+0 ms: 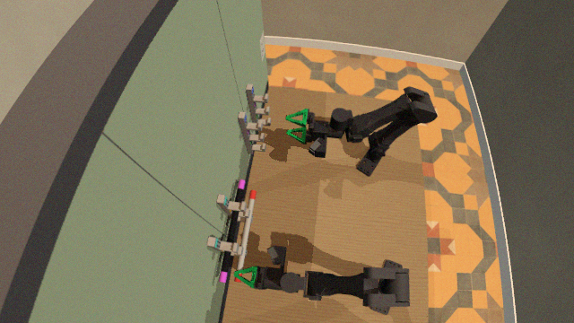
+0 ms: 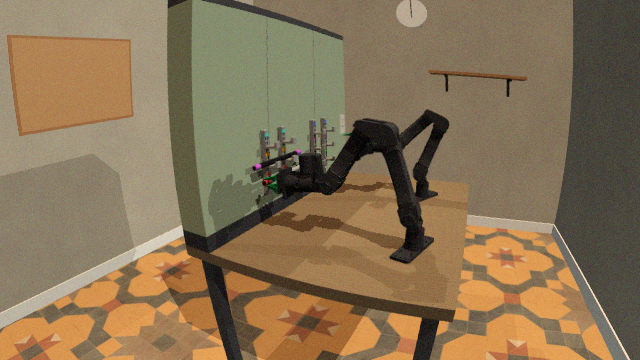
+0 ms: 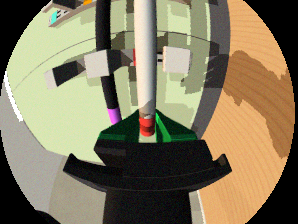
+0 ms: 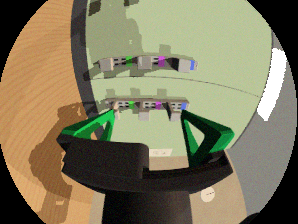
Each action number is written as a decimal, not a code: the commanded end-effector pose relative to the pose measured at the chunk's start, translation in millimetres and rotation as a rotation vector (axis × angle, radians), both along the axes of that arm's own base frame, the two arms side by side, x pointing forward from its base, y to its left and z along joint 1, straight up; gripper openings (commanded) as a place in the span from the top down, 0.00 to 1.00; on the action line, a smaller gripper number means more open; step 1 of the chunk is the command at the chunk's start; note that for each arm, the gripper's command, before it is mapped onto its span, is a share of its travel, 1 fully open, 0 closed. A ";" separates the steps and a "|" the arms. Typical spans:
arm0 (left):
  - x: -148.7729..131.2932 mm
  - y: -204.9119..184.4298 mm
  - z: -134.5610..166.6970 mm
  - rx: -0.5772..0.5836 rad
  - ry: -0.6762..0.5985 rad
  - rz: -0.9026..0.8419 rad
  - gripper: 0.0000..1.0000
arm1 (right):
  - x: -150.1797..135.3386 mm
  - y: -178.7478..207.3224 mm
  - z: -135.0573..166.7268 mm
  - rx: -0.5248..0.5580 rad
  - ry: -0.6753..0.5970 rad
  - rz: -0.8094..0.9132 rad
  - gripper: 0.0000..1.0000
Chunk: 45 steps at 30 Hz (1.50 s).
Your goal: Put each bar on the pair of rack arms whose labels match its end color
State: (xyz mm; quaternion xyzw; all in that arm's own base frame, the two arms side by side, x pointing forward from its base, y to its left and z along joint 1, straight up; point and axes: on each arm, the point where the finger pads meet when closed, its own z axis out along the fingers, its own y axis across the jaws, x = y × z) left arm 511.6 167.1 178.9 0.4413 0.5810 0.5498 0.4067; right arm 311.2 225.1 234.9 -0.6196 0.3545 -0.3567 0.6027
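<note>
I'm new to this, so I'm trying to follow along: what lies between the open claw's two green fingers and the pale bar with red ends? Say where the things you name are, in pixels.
Nothing but bare wooden table (image 1: 359, 197) shows between the right gripper (image 1: 291, 126) and the pale bar (image 1: 247, 229), in the top view.

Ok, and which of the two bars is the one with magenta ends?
The black bar; the white bar has red ends instead.

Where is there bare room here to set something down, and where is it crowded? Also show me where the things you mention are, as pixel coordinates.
Bare wood shows on the table (image 1: 368, 206) (image 2: 350, 250) between the left arm (image 1: 336, 283) (image 2: 400, 185) and right arm (image 1: 381, 114) (image 2: 434, 131). Crowded: the left rack (image 1: 214, 243) (image 2: 265, 145), where the white bar (image 1: 247, 231) (image 3: 146, 60), black bar (image 1: 241, 194) (image 2: 280, 159) (image 3: 103, 30) and left gripper (image 1: 239, 274) (image 2: 266, 183) (image 3: 147, 112) meet.
</note>
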 end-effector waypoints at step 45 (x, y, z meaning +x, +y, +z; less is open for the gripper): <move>26.3 6.3 23.2 0.006 -0.065 0.001 1.00 | -1.7 -4.6 7.3 0.022 -0.009 -0.002 0.00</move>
